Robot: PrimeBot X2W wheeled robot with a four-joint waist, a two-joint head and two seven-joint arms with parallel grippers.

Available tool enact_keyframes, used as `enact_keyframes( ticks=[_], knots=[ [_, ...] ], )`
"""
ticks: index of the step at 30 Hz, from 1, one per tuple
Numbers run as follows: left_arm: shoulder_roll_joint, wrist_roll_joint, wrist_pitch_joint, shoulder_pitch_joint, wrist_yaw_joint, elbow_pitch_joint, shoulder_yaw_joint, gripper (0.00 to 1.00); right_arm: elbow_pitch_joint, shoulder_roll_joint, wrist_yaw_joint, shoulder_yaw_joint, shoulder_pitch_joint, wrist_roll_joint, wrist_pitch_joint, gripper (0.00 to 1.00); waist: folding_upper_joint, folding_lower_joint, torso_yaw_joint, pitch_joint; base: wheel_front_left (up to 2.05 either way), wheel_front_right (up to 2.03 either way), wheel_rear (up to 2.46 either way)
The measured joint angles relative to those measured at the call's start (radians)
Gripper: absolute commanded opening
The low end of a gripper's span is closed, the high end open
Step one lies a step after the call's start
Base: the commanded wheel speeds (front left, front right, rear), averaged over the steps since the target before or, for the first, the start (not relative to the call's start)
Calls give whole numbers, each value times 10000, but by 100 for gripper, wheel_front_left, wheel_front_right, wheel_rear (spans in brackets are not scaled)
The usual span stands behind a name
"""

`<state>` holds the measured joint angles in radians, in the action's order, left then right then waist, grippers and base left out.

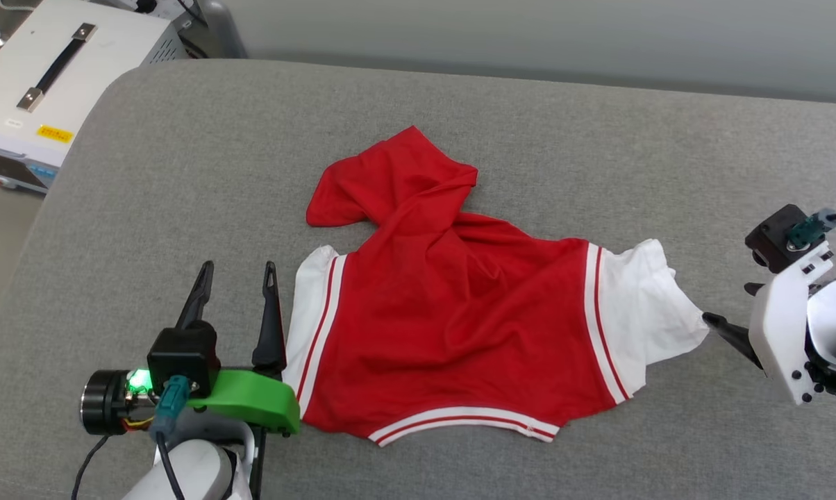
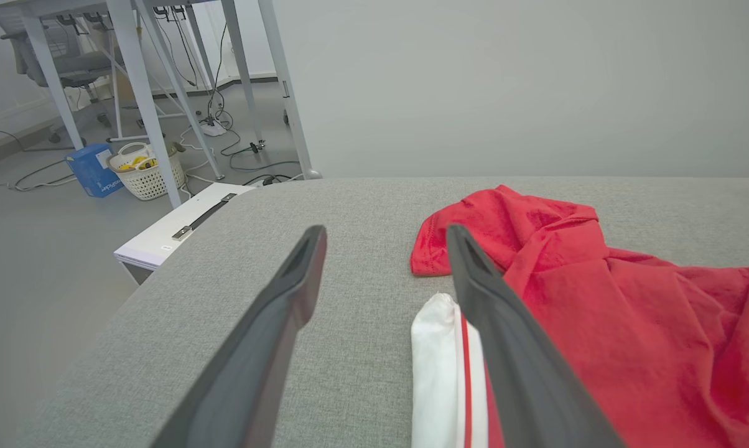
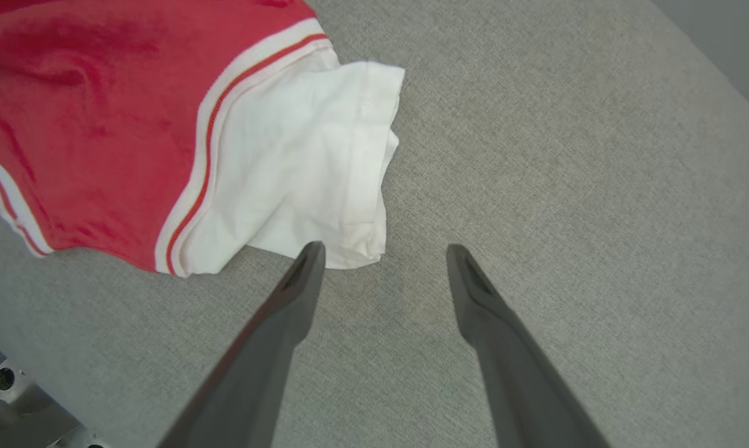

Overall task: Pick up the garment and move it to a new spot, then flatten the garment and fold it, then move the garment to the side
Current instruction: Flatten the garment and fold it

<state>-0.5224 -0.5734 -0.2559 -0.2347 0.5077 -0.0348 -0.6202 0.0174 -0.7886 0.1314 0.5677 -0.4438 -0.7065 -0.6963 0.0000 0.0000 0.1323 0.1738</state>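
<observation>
Garment (image 1: 453, 312) lies spread across the middle of the grey padded bench (image 1: 182, 173), sleeve to sleeve from my left to my right, so its long axis runs straight between the two arms. The striped-trim edge (image 1: 460, 419) is the side nearest me. The red body runs away from me and ends in a twisted, bunched lobe (image 1: 383, 173) at the far left. I see no lettering on the side that faces up.

My left pincer (image 1: 238, 267) is spread and holding nothing, fingers pointing away from me. It sits just beside the white left sleeve (image 1: 312, 298), and the garment lies to its right. In the left wrist view the inner finger crosses the striped seam, but I cannot tell whether it touches the cloth.

My right pincer (image 3: 385, 249) is also spread and holding nothing, aimed inward at the white right sleeve (image 3: 312, 155). One fingertip is above the cuff's lower corner, clear of the cloth, and the other is over bare bench.

I judge the pick-up not yet begun. The right arm is nearer to its own sleeve than the left. The left has to shift sideways to the right to get cloth between its fingers. The right needs only to advance along its own fingers onto the cuff.
</observation>
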Motion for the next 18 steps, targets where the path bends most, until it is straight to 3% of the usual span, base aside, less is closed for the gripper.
enact_keyframes(
  ticks=[8,15,16,17,18],
  knots=[
    [1108,1260,0,203,-928,359,1319,100,1672,407,0,1365,-981,-221,-92,100,0,0,254,743,0,0,0],
    [1848,1985,0,227,-1785,899,2192,100,2777,533,-2,2314,-1412,-690,1030,100,0,0,397,1231,0,0,0],
    [1925,2119,0,269,-1881,970,2343,100,2832,531,-2,2449,-1493,-732,1323,22,0,0,379,1239,0,0,0],
    [1992,2219,0,316,-1977,1043,2476,100,2897,531,-2,2568,-1543,-757,1622,0,0,0,357,1231,0,0,0],
    [2063,2311,0,371,-2082,1124,2589,100,2945,518,-2,2665,-1566,-836,1910,0,0,0,337,1201,0,0,0]
  ],
)
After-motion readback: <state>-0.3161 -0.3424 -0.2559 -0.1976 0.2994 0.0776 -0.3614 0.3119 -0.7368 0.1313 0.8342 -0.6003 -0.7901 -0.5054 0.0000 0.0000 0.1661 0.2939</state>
